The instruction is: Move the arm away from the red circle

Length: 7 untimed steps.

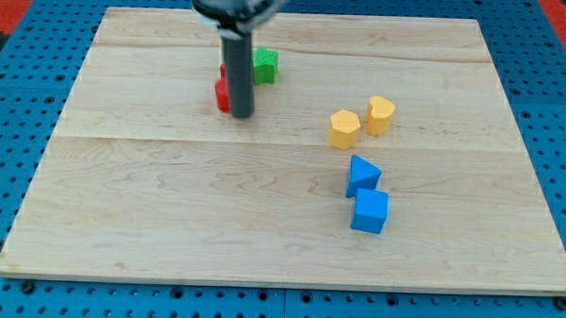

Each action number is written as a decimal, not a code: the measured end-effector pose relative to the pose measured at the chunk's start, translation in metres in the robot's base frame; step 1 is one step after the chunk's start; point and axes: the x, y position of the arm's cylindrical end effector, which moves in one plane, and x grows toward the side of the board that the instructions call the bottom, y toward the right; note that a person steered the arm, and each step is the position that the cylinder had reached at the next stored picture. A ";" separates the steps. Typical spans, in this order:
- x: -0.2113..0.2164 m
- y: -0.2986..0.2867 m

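My tip rests on the wooden board at the upper middle-left. A red block sits right behind the rod on its left side, mostly hidden, so its shape cannot be made out. The tip touches or nearly touches it. A green block lies just above and to the right of the rod, partly hidden by it.
A yellow hexagon block and a yellow heart-like block sit side by side at the right of centre. A blue triangle block and a blue cube lie below them. The board's edge meets blue pegboard.
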 end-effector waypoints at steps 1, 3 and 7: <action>-0.007 0.005; -0.001 0.015; 0.158 0.115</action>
